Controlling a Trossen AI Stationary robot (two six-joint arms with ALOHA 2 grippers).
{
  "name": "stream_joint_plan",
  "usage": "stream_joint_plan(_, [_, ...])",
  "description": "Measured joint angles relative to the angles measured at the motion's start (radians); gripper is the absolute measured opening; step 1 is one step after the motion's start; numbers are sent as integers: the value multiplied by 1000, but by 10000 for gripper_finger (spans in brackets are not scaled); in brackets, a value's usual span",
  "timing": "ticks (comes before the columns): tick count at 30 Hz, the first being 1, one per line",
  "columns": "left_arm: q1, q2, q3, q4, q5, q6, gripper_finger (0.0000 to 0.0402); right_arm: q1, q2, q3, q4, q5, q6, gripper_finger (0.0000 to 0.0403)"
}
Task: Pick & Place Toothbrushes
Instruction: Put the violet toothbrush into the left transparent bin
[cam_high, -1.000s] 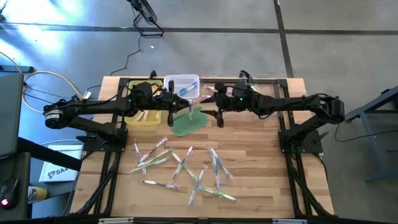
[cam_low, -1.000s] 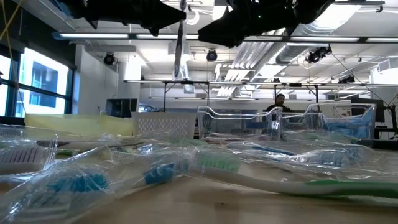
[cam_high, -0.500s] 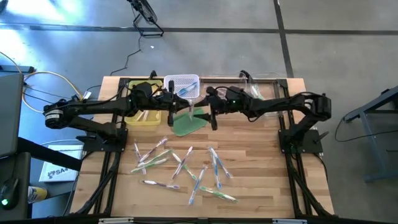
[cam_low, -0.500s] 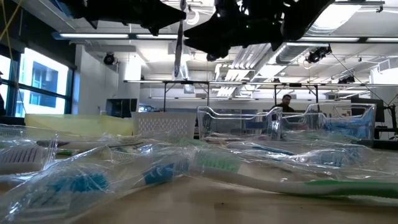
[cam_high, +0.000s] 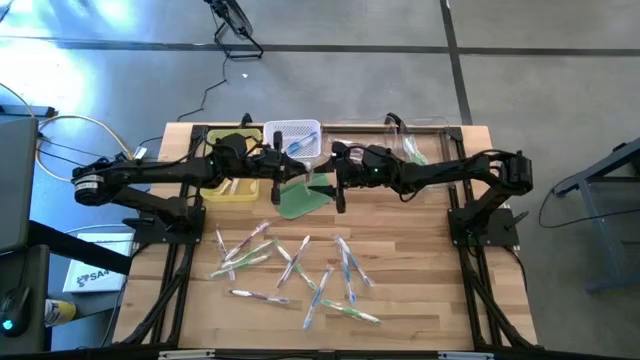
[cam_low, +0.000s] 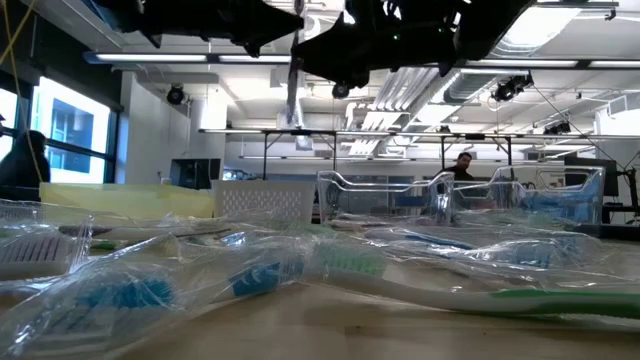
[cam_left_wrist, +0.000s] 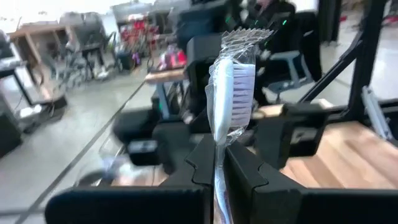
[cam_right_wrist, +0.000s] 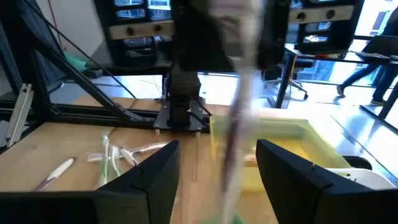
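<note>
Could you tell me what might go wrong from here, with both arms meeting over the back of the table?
1. The left tool pinches a wrapped toothbrush by its thin handle only; it could twist or slip during a handover.
2. The right tool is open with that toothbrush between its fingers; closing off-centre might catch just the wrapper.
3. Both tools sit close together, high above the table; they could bump each other.

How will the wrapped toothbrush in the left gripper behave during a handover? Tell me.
The wrapped toothbrush probably stays stiff: it stands upright above the left gripper without sagging. Its clear shiny wrapper looks slippery, so it may slide if the open right gripper closes loosely on it. It is slim and likely light, so a small knock could tilt it.
</note>
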Motion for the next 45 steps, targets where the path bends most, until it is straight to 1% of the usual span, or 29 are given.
stream_joint_plan(4, [-30, 36, 0, 89, 3, -1, 10, 0, 0, 0, -1, 0, 0, 204])
stream_joint_plan(8, [-31, 42, 0, 93, 0, 0, 10, 1, 0, 0, -1, -21, 0, 202])
stream_joint_plan(11, [-31, 41, 0, 100, -2, 0, 10, 1, 0, 0, -6, -23, 0, 189])
stream_joint_plan(14, [-31, 41, 0, 103, -2, 0, 10, 1, 0, 0, -17, -23, 0, 160])
stream_joint_plan(22, [-31, 41, 0, 95, -2, 0, 10, 1, 0, 0, -18, -21, 0, 66])
stream_joint_plan(26, [-31, 41, 0, 93, -3, 0, 10, 1, 0, 0, -18, -20, 0, 29])
stream_joint_plan(28, [-31, 41, 0, 92, -3, 0, 10, 1, 0, 0, -18, -20, 0, 17])
stream_joint_plan(37, [-31, 41, 0, 90, -3, 0, 13, 1, -1, 0, -23, -20, 0, 16])
stream_joint_plan(40, [-31, 41, 0, 90, -3, -3, 30, 1, -1, 1, -23, -20, 0, 16])
stream_joint_plan(45, [-31, 41, 0, 87, -3, 1, 77, 1, -1, 1, -24, -21, 0, 16])
